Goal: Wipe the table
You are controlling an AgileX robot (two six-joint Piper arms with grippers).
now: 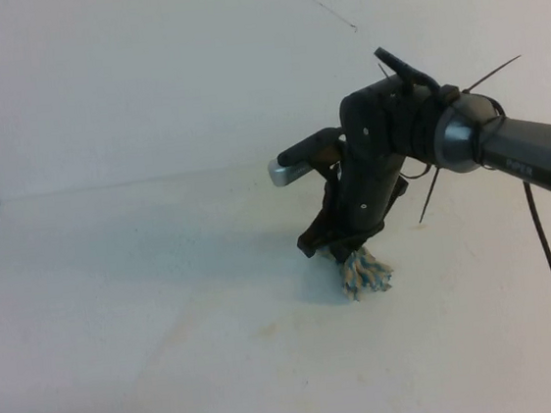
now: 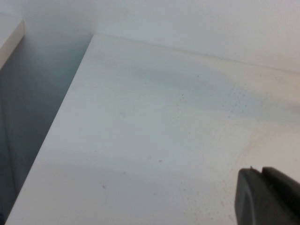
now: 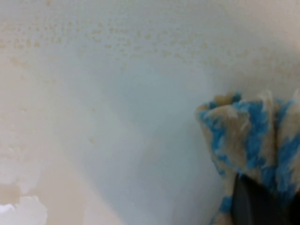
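Right gripper (image 1: 347,246), pinched nearly shut on the blue-and-cream cloth (image 1: 364,273) pressed to the table (image 1: 148,309) just below its fingertips, leaves me yellowish smears (image 3: 51,187) to wipe, I judge, while left gripper (image 2: 267,197) hovers well apart.

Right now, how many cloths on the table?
1. The cloth sits right of centre, pinched in the right gripper; left gripper hangs over the table's left side. The arm may hide more.

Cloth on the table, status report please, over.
Right pincer shut on blue-and-cream cloth, pressing it to table, right of centre. Left pincer over table's left side, outside high view. Faint yellowish stains nearby, no obstacle seen.
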